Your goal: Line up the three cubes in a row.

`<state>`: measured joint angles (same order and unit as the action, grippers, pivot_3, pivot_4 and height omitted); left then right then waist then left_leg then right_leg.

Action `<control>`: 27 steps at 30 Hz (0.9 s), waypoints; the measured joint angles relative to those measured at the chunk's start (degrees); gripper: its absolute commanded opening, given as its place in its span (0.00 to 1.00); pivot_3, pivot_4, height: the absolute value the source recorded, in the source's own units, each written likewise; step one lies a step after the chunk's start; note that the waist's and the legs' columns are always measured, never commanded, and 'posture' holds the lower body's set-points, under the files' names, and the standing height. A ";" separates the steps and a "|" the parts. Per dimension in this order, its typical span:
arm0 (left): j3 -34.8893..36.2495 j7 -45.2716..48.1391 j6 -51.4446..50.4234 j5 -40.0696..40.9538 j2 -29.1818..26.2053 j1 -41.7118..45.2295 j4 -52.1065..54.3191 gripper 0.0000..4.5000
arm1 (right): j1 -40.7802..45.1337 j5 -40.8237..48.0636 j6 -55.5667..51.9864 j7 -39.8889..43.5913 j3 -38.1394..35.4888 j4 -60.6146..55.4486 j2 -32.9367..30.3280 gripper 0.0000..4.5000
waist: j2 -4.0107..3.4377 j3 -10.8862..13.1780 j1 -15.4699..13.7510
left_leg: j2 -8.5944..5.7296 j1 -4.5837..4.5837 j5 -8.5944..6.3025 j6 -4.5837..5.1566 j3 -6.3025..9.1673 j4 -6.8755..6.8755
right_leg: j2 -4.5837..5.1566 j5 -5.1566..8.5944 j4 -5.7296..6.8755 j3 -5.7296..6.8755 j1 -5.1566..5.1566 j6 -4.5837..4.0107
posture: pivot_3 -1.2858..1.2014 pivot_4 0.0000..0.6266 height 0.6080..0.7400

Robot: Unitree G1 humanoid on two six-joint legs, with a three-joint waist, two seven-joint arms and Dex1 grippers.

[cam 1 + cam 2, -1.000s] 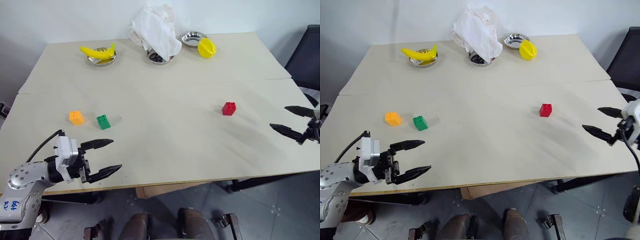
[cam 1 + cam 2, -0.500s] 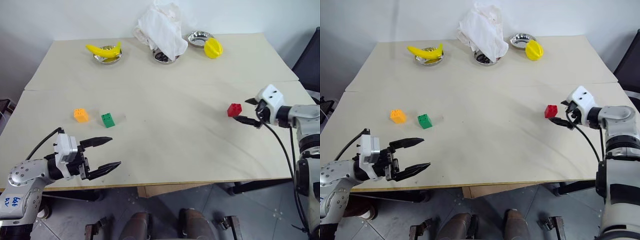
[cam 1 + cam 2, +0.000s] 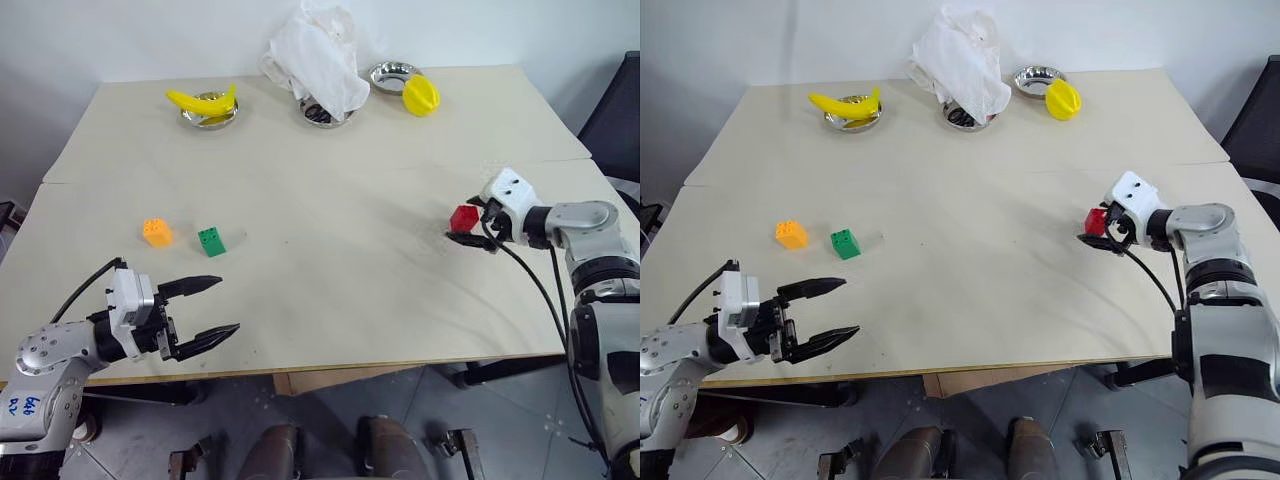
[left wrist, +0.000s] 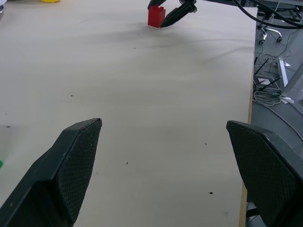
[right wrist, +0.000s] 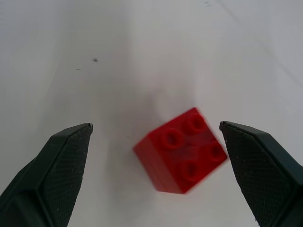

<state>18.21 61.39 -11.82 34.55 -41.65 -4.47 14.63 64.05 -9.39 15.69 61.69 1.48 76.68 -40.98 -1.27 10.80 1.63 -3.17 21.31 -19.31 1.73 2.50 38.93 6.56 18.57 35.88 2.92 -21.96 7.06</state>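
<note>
Three cubes: orange cube (image 3: 156, 231) and green cube (image 3: 211, 240) sit near the tabletop's (image 3: 330, 270) left edge; red cube (image 3: 464, 217) near its right edge.
Right gripper (image 3: 468, 222): spread wide, straddling the red cube, not yet clamped.
Left gripper (image 3: 208, 311): released, empty, at the front edge.
Your next move: close on the red cube squarely.

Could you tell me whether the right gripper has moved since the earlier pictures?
Yes. The right gripper has travelled from the table's right edge inward to the red cube, which now sits between its open fingers.

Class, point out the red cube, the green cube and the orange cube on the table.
red cube (image 5: 182, 153), right wrist view, on its studded top.
green cube (image 3: 211, 240), left eye view, on its top face.
orange cube (image 3: 156, 231), left eye view, on its top face.
</note>
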 measured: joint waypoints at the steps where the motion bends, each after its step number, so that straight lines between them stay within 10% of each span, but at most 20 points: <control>1: 0.17 -0.04 0.00 0.00 0.00 -0.22 0.25 1.00 | 0.29 -0.04 -0.67 0.70 0.00 0.02 0.00 0.96 | 0.00 0.00 0.01 | 0.00 0.00 0.00 0.00 -0.01 0.00 | 0.00 0.00 -0.01 -0.01 0.00 0.00 | 0.52 0.24 1.00; 9: 1.29 -0.78 0.06 -0.01 0.00 -0.86 0.65 1.00 | 1.07 -0.42 -0.99 2.66 0.02 -0.02 0.00 0.44 | 0.00 0.00 0.06 | 0.00 -0.01 0.00 0.00 -0.01 0.00 | 0.00 0.00 -0.01 -0.01 0.01 0.00 | 0.52 0.24 1.00; 27: 2.14 -0.24 3.33 -1.11 0.44 -3.30 -2.54 1.00 | 5.19 2.99 4.18 23.20 -0.31 -3.07 6.49 0.43 | 0.00 0.00 0.46 | 0.05 -0.01 -0.01 -0.04 -0.02 -0.07 | -0.03 0.00 0.05 0.00 -0.08 0.00 | 0.52 0.24 1.00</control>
<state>20.34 61.15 -8.49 33.43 -41.21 -7.77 12.10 69.24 -6.41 19.87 84.89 1.17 73.61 -34.49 -1.27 10.80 2.09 -3.13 21.30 -19.31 1.69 2.48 38.86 6.53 18.57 35.94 2.92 -22.04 7.06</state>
